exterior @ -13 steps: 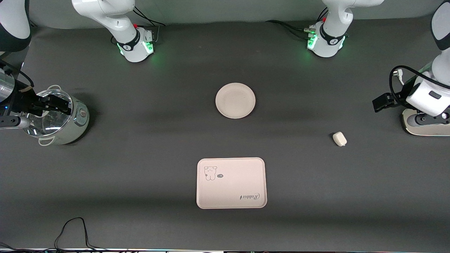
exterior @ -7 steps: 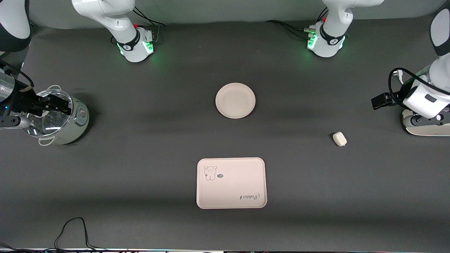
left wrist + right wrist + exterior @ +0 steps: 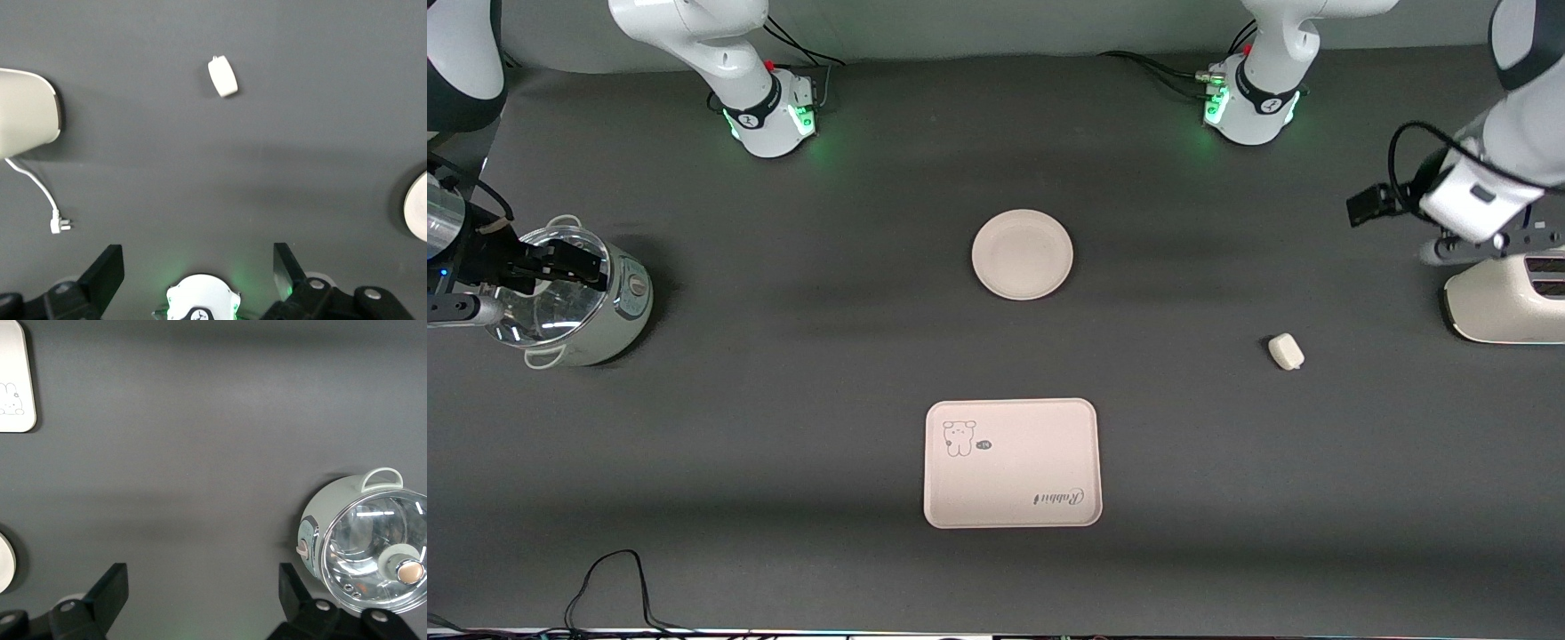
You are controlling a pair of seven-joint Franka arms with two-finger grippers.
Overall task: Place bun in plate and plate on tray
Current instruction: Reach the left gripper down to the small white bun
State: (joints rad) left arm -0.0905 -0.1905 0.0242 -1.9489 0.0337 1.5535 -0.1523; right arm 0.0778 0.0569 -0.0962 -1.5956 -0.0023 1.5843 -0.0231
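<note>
The bun (image 3: 1286,351) lies on the dark table toward the left arm's end; it also shows in the left wrist view (image 3: 222,75). The round plate (image 3: 1022,254) sits empty mid-table. The tray (image 3: 1011,463) lies nearer to the front camera than the plate, with nothing on it. My left gripper (image 3: 197,267) is open and empty, up in the air beside the cream appliance (image 3: 1482,242). My right gripper (image 3: 200,590) is open and empty, waiting beside the pot at the right arm's end.
A pale green pot with a glass lid (image 3: 578,298) stands at the right arm's end. A cream appliance (image 3: 1507,302) stands at the left arm's end, its white plug (image 3: 57,223) lying on the table. A black cable (image 3: 614,578) loops near the front edge.
My left gripper has come down a little and moved toward the bases' side of the table. The right arm, bun, plate and tray have not moved.
</note>
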